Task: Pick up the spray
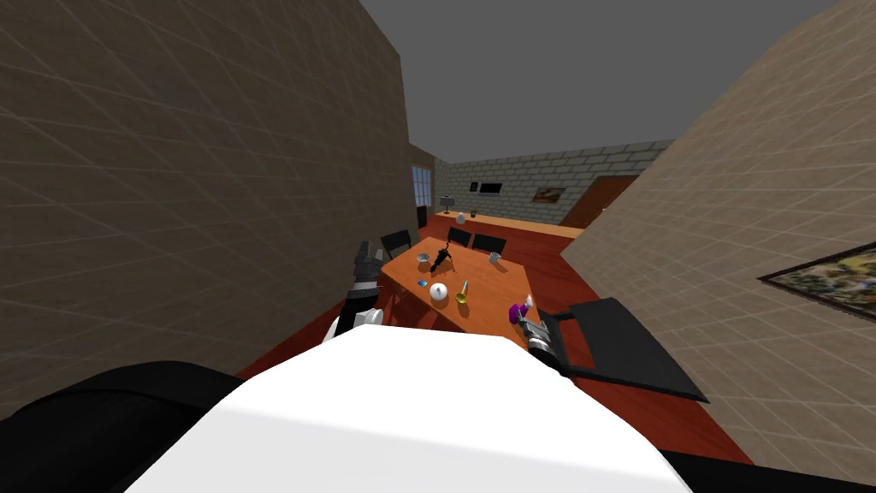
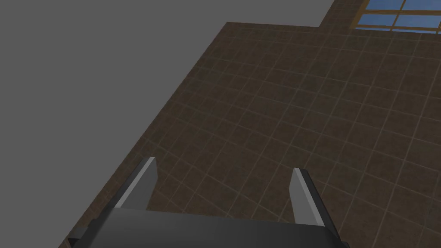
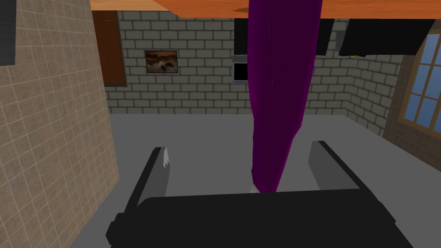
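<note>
The purple spray bottle (image 3: 277, 99) is standing at the near right corner of the table (image 1: 489, 287), close to the edge. The right claw (image 3: 241, 150) is sitting at that corner with its fingers spread wide. The bottle's body is lying between them, touching neither and nearer one finger than the other. To grab it well, I judge the claw should be centring on the body first, then closing evenly. A one-sided push risks tipping the bottle or nudging it off the edge. Lifting straight up is best left until the squeeze is firm. The left claw (image 2: 225, 167) is hanging open, raised beside the table's left edge.
</note>
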